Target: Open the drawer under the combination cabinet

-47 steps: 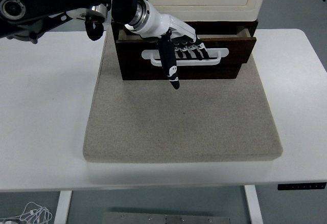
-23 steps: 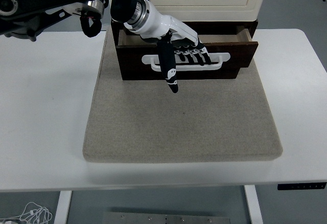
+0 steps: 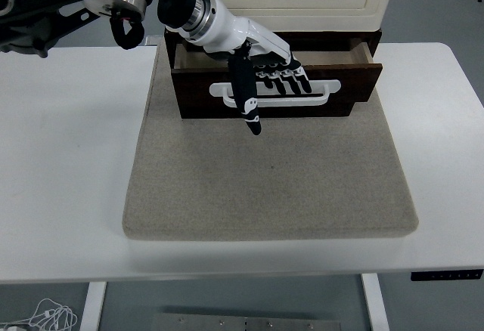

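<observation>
While the left hand (image 3: 266, 74) hooks four fingers through the white handle (image 3: 276, 93), the drawer (image 3: 276, 89) sits about where it was just before; opening has stalled.

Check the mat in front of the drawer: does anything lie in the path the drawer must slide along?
Nothing visible does. The grey mat before the drawer is bare, and the left hand is hooked in its white handle.

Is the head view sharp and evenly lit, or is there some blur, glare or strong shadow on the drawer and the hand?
Head view: sharp throughout, no motion blur on the left hand at the drawer; light is soft and even, with only a faint shadow under the drawer front on the grey mat; the white table is bright but not blown out.
</observation>
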You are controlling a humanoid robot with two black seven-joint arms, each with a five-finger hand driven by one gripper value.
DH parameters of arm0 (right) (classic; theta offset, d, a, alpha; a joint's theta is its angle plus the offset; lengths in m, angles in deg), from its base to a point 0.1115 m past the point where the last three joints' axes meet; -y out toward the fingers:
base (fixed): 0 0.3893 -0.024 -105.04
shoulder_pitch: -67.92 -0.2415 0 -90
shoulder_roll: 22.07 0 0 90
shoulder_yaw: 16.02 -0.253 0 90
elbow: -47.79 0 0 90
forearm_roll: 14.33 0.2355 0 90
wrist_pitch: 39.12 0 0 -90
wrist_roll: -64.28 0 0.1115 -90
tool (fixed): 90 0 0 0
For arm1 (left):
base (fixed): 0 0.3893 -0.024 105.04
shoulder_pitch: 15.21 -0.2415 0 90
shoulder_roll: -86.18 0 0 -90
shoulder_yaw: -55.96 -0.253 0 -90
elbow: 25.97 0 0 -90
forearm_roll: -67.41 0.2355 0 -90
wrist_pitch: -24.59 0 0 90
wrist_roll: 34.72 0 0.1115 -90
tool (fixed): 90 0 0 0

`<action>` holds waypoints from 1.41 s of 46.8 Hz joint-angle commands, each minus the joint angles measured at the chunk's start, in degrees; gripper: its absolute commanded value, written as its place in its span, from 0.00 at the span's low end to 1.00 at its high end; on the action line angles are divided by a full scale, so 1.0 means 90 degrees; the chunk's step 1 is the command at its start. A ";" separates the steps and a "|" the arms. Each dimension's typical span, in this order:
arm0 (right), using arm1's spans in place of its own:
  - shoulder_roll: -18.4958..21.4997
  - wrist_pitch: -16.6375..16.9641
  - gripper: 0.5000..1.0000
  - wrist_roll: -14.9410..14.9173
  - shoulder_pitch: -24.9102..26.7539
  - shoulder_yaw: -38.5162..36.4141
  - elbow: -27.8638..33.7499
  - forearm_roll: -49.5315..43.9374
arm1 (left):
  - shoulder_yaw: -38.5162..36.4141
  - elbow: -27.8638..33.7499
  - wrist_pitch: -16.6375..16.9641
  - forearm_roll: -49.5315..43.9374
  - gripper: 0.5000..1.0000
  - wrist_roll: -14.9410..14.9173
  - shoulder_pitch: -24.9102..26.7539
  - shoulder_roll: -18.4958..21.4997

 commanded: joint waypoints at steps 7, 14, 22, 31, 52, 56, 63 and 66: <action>0.0000 0.0000 0.85 -0.0001 0.0000 0.0000 0.0000 0.0000 | 0.0069 0.0009 0.0001 -0.0011 1.00 -0.0010 -0.0001 0.0001; 0.0000 0.0000 0.85 -0.0001 0.0000 0.0000 0.0000 0.0000 | 0.0128 0.0009 0.0001 -0.0011 1.00 -0.0020 -0.0001 0.0001; 0.0000 0.0000 0.85 -0.0001 0.0000 0.0000 0.0000 0.0000 | 0.0342 0.0009 0.0001 -0.0050 1.00 -0.0020 -0.0001 0.0001; 0.0000 0.0000 0.85 -0.0001 0.0000 0.0000 0.0000 0.0000 | 0.0460 -0.0020 0.0001 -0.0060 1.00 -0.0020 -0.0010 -0.0009; 0.0000 0.0000 0.85 -0.0001 0.0000 0.0000 0.0000 0.0000 | 0.0441 -0.0381 0.0286 0.0028 1.00 -0.0039 -0.0030 -0.0009; 0.0000 0.0000 0.85 -0.0001 0.0000 0.0000 0.0000 0.0000 | 0.0441 -0.0460 0.0286 0.0028 1.00 -0.0039 -0.0049 -0.0009; 0.0000 0.0000 0.85 -0.0001 0.0000 0.0000 0.0000 0.0000 | 0.0402 -0.0547 0.0286 0.0038 1.00 -0.0039 -0.0069 -0.0009; 0.0000 0.0000 0.85 -0.0001 0.0000 0.0000 0.0000 0.0000 | 0.0372 -0.0587 0.0286 0.0038 1.00 -0.0039 -0.0069 -0.0009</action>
